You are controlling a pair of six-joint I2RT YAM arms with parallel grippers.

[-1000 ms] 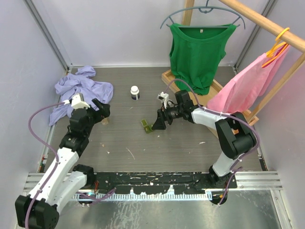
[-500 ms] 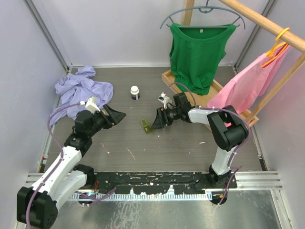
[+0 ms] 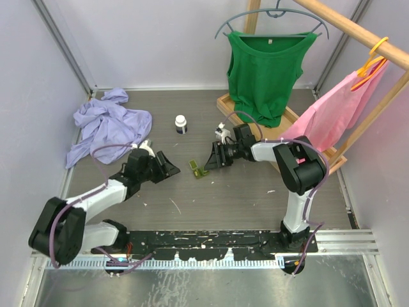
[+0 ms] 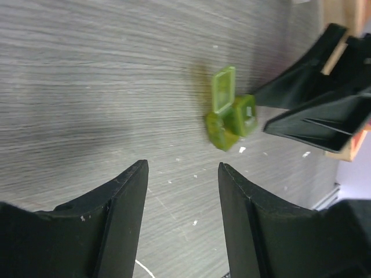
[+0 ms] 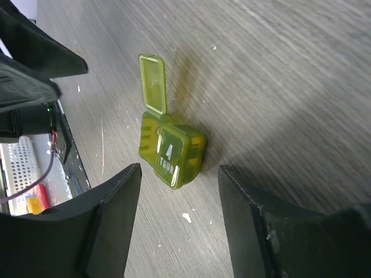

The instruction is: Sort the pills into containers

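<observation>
1. Left gripper (image 3: 170, 167) sits low over the desk (image 3: 236, 192), jaws spread, nothing between them, aimed at the green case.
2. Green case (image 3: 197, 169) lies on the desk between both grippers, touching neither and nearer the right one. One lid is flipped open, the other is shut and marked with white letters. Can't tell the contents.
3. Right gripper (image 3: 209, 161) is just beside the case, jaws spread, empty.
4. White bottle (image 3: 181, 124) stands upright farther back, well apart from the case.
5. Purple cloth (image 3: 108, 121) is heaped back left. Green top (image 3: 265, 70) and pink top (image 3: 332, 112) hang back right.
</observation>
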